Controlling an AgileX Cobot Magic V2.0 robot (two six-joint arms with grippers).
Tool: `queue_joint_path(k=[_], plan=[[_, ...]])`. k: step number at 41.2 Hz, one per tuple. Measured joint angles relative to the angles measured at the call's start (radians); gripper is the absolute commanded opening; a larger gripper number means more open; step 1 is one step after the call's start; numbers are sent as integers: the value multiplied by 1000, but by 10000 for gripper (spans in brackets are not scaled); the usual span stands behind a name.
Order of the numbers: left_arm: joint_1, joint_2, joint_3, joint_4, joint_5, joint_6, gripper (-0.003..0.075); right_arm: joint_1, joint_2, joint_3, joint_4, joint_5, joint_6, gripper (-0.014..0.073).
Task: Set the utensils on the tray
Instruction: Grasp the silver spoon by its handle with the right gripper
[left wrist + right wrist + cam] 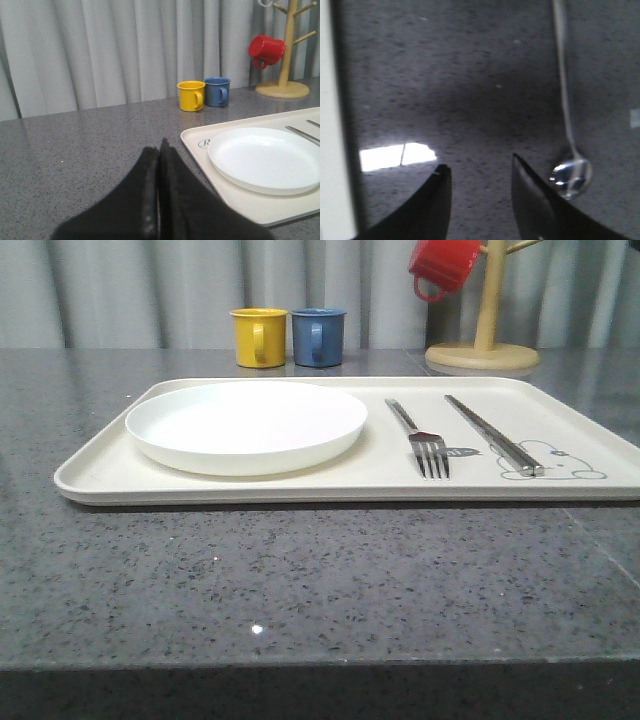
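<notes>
The cream tray (pixel 250 486) lies across the middle of the grey counter. On its right half rest a silver fork (pixel 424 443) and a pair of chopsticks (pixel 494 435), over an animal drawing. A long-handled spoon (pixel 566 110) lies on the bare counter, off the tray, its bowl just beside one finger of my right gripper (pixel 479 167). That gripper is open with only counter between its fingers. My left gripper (pixel 159 150) is shut on nothing, hovering over the counter beside the tray's (pixel 200 150) near corner.
A round white plate (pixel 246 425) sits on the tray's left half. Behind the tray stand a yellow mug (pixel 259 337) and a blue mug (pixel 318 336). A wooden mug tree (pixel 483 345) at the back right holds a red mug (pixel 443 265). The tray's edge (pixel 330 150) borders the right wrist view.
</notes>
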Motion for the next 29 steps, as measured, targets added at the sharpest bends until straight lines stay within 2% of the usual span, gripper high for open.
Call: queue_joint_path(k=[11,29], plan=[[0,0,0,0,0,0,-19,-155,48,0,47,-4,-113,325],[0,0,0,0,0,0,-19,-198,178,0,53,-77,-137,325]])
